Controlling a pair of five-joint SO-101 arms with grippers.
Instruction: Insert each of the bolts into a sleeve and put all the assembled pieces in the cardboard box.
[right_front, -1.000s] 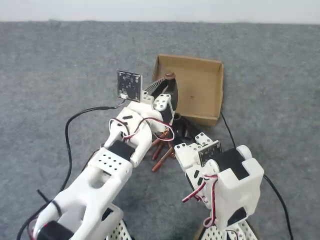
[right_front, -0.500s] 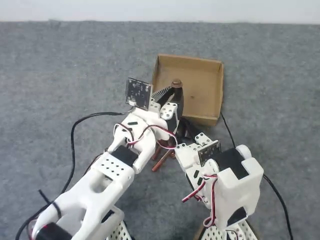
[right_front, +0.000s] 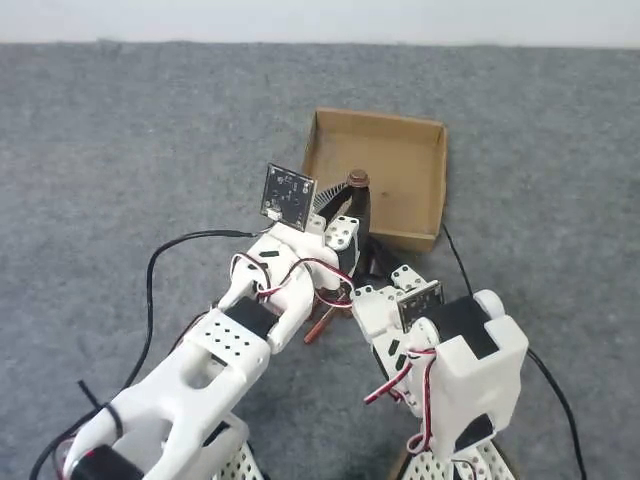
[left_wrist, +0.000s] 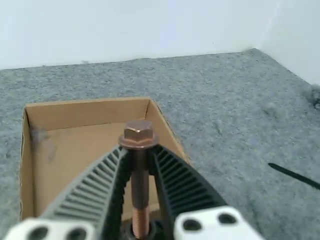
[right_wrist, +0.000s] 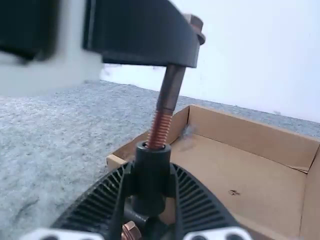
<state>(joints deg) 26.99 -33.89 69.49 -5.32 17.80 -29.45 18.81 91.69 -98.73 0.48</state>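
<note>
Bolt (left_wrist: 138, 136) upright, head up, threaded tip in sleeve (right_wrist: 150, 156). Left gripper (left_wrist: 138, 156) clamps its shank; right gripper (right_wrist: 149, 174) clamps the sleeve. Grey carpet (right_front: 150, 130); white wall (left_wrist: 125, 25) at far edge.

Soft, even light over the grey carpet (right_front: 120, 130), no glare anywhere.
Brightness falls flat from overhead, leaving only faint, soft-edged shadows under the white arms (right_front: 200, 370) and in the corners of the cardboard box (right_front: 400, 170). The pale wall (left_wrist: 125, 25) behind glows brightest. The bolt (left_wrist: 137, 137) carries a dull copper sheen on its head; from the right wrist view its upper shaft stands dark against that wall.
</note>
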